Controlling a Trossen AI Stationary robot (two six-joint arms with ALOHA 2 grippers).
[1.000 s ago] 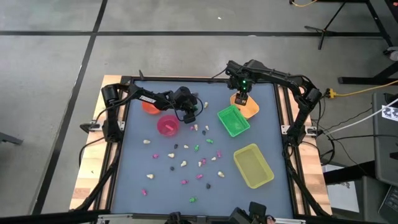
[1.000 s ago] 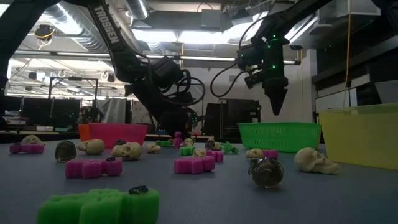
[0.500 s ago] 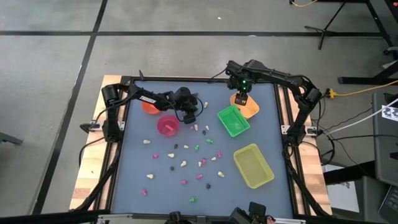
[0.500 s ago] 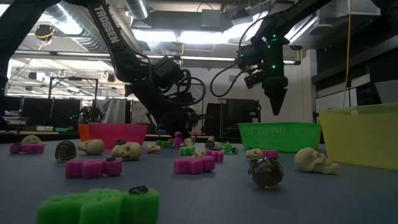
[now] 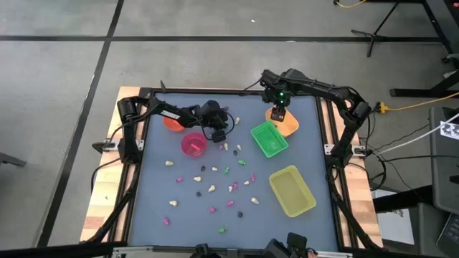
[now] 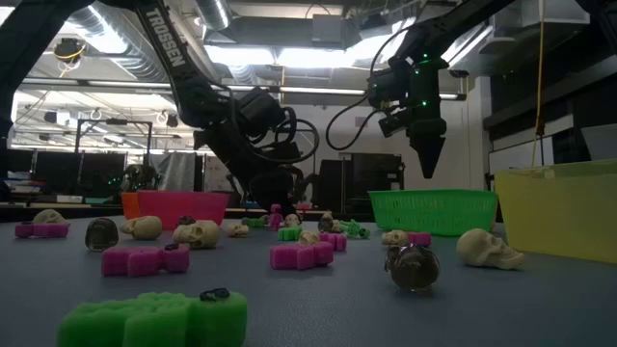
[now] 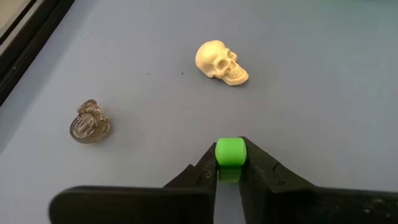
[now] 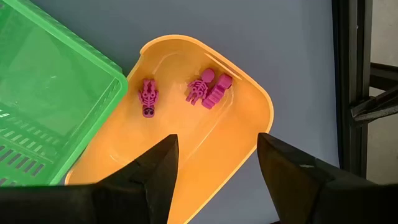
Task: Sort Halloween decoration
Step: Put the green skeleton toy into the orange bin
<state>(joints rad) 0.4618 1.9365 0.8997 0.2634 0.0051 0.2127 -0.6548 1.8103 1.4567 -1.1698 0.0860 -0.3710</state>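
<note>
Small pink, green, cream and dark trinkets [image 5: 215, 188] lie scattered on the blue-grey table. My left gripper [image 5: 220, 134] is low over the table beside the pink cup [image 5: 193, 144], shut on a small green trinket [image 7: 230, 152]. A cream skull [image 7: 221, 62] and a dark grey trinket [image 7: 89, 122] lie just beyond it. My right gripper [image 5: 280, 113] hangs open above the orange tray [image 8: 205, 124], which holds three pink skeleton trinkets [image 8: 202, 90]. Nothing is between its fingers. My left gripper pinches the green trinket's two opposite sides [image 7: 219, 153] between its fingertips. The fingers slant down toward the table. Only the trinket's rounded end shows past the tips, and I cannot tell whether it is clear of the table.
The green basket tray [image 5: 270, 139] stands next to the orange tray, and the yellow tray [image 5: 292, 190] lies nearer the front right. An orange cup [image 5: 172, 123] sits behind the pink cup. Black frame rails run along the table edges.
</note>
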